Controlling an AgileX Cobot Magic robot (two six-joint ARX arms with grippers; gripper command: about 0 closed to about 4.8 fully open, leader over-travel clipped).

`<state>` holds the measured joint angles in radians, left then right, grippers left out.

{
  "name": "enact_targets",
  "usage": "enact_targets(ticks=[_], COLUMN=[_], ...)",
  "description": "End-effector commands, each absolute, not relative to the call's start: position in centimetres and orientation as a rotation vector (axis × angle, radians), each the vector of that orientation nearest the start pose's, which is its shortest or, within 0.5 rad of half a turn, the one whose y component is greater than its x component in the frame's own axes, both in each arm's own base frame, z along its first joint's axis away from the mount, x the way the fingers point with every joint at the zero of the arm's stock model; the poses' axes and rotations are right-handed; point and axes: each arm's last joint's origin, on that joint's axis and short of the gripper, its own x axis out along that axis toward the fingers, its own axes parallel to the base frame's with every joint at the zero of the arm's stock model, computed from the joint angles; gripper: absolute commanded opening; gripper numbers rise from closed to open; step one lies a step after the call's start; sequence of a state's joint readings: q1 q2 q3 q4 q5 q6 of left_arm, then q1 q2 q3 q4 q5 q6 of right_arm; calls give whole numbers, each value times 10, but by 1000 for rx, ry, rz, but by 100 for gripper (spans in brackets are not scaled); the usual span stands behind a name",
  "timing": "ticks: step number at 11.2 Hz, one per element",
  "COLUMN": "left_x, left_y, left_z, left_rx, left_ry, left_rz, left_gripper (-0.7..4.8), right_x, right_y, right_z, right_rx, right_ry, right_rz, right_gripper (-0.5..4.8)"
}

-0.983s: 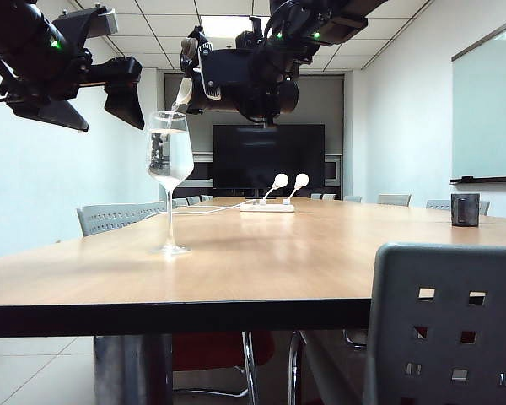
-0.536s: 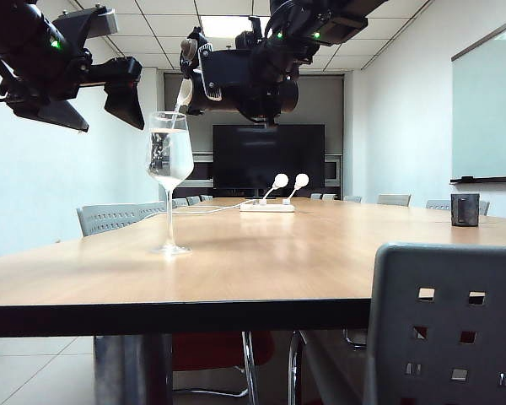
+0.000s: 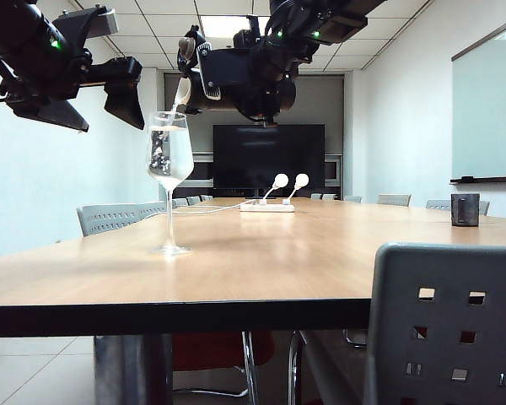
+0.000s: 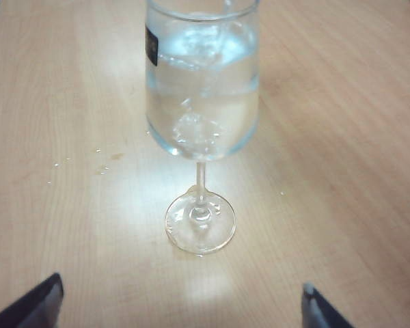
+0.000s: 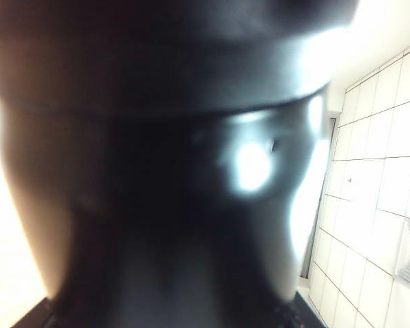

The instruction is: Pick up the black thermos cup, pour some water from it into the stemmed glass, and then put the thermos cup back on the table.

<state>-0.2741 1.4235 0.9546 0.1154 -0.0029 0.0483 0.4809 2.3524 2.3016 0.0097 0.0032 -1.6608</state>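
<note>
While the table is being occupied by one stemmed glass standing upright near its left end, one black thermos cup is being held high above it, tipped over so that its long axis is lying nearly level and its pale spout is being pointed down over the glass rim. The thermos cup is being clasped by the right gripper, whose wrist view is being filled by the dark flask body. Water is being held in the glass bowl. The left gripper is being kept spread wide and empty, near the glass, touching nothing. One small dark cup is being left at the far right.
</note>
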Motion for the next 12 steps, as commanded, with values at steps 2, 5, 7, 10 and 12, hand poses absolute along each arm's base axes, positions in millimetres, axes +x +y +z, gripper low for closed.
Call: enact_targets(ticks=[2, 5, 7, 10, 12], left_x=[305, 305, 304, 301, 297], left_y=[-86, -86, -86, -85, -83], left_z=[277, 277, 279, 283, 288], left_rx=[91, 91, 90, 89, 90], left_ry=[335, 335, 329, 318, 308], left_rz=[-279, -279, -279, -278, -275], left_gripper=[479, 479, 479, 479, 479], right_x=[482, 481, 481, 481, 479], right_y=[253, 253, 253, 252, 251], right_z=[358, 364, 364, 365, 366], right_rx=[-1613, -1052, -815, -546, -426], right_ry=[-455, -384, -328, -266, -215], right_rz=[306, 361, 389, 421, 441], right_gripper=[282, 272, 272, 272, 272])
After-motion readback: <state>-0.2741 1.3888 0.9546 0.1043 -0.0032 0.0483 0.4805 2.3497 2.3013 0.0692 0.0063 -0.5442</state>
